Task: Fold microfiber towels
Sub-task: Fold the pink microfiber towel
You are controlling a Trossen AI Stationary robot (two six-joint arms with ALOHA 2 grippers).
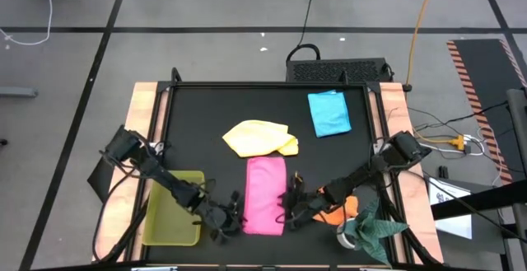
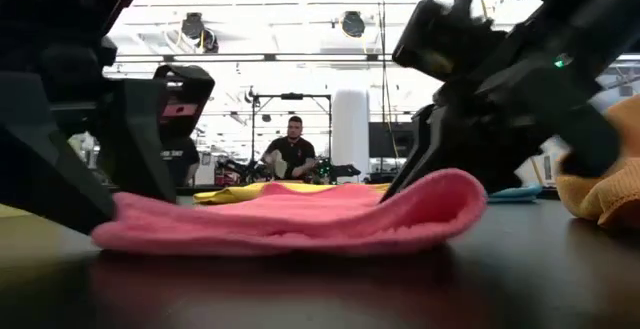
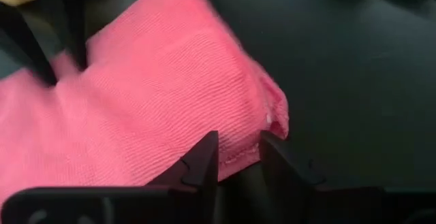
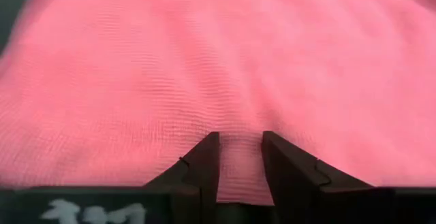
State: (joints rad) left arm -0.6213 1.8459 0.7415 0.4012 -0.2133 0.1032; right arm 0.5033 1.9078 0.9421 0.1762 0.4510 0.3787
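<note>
From above, the pink towel (image 1: 265, 193) lies as a long, once-folded strip at the desk's (image 1: 198, 114) front edge, left gripper (image 1: 228, 220) and right gripper (image 1: 290, 206) at its two sides. The yellow towel (image 1: 262, 137) behind it is crumpled, the blue towel (image 1: 328, 112) flat, the orange towel (image 1: 342, 210) bunched beside the pink one. At desk level, the pink towel's doubled edge shows. Each wrist view shows slightly spread fingers straddling pink cloth; whether they pinch it, I cannot tell. Most folding remains.

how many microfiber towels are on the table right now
4. The pink towel lies folded at the front centre between both grippers, the yellow towel just behind it, the light blue towel at back right, and the orange towel at front right, partly hidden by the right arm.
</note>
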